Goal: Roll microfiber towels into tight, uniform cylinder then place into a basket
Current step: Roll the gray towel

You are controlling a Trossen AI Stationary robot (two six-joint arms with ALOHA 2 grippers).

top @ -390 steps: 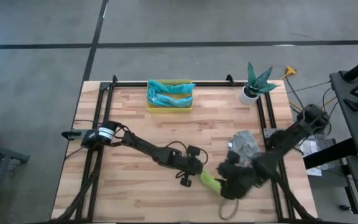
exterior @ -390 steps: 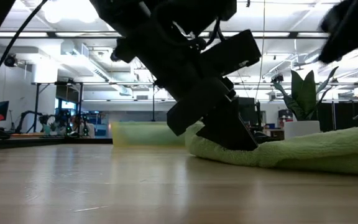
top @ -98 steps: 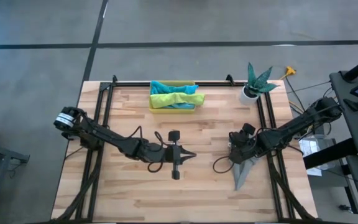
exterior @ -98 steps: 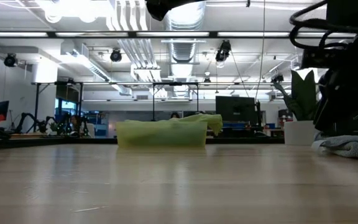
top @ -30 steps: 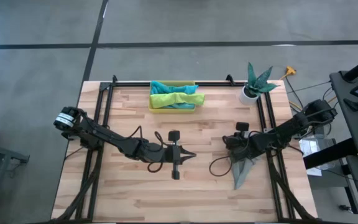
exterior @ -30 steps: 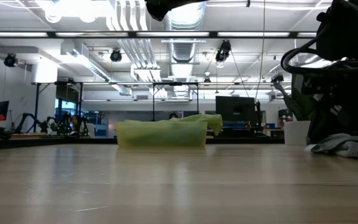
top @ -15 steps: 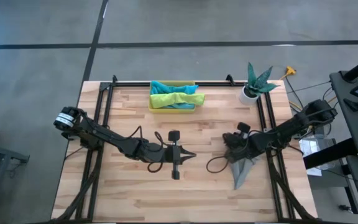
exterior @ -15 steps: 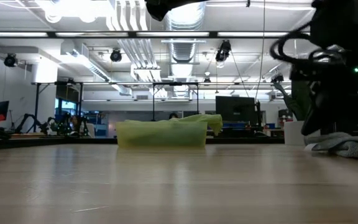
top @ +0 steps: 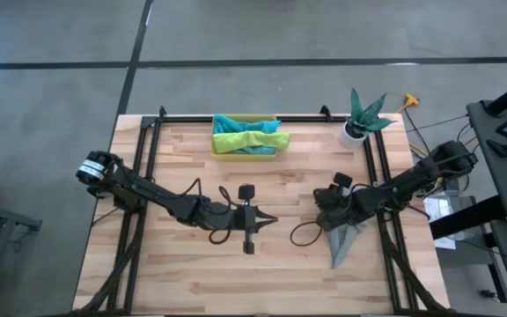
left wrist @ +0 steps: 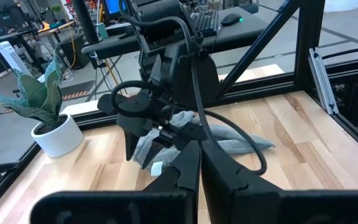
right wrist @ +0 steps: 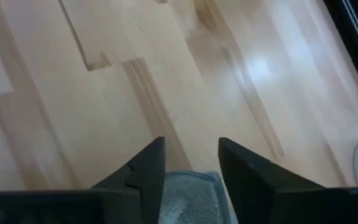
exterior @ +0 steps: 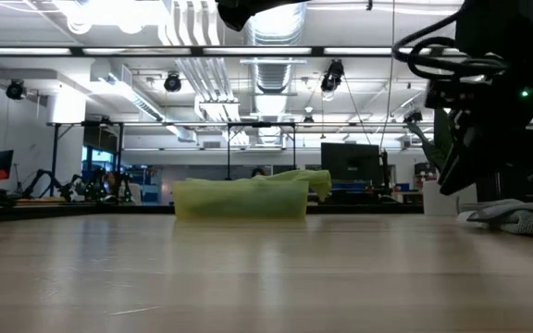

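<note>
The yellow basket (top: pixel 216 150) stands at the table's far edge, holding a teal towel (top: pixel 231 122) and a lime green towel (top: pixel 249 141); the green one droops over its rim (exterior: pixel 315 180). A grey towel (top: pixel 343 239) lies crumpled on the wood at the right. My right gripper (top: pixel 319 208) is open, slanting down at that towel's left end (right wrist: pixel 188 194), which shows between the fingers. My left gripper (top: pixel 269 220) is shut and hangs above the table's middle, touching nothing. My right gripper stands with a finger (right wrist: pixel 143 168) on either side of the grey towel's end (right wrist: pixel 188 194), its tips over bare wood. Whether either finger touches the cloth I cannot tell.
A white plant pot (top: pixel 353 132) stands at the far right corner, beyond the right arm. A black rail frame (top: pixel 372 167) runs along the table's sides and far edge. Bare wood (top: pixel 183 273) lies along the near edge and on the left.
My right gripper has rolled about its own axis, come down a little and moved toward the table's far edge. The grey towel has shifted toward the near edge.
</note>
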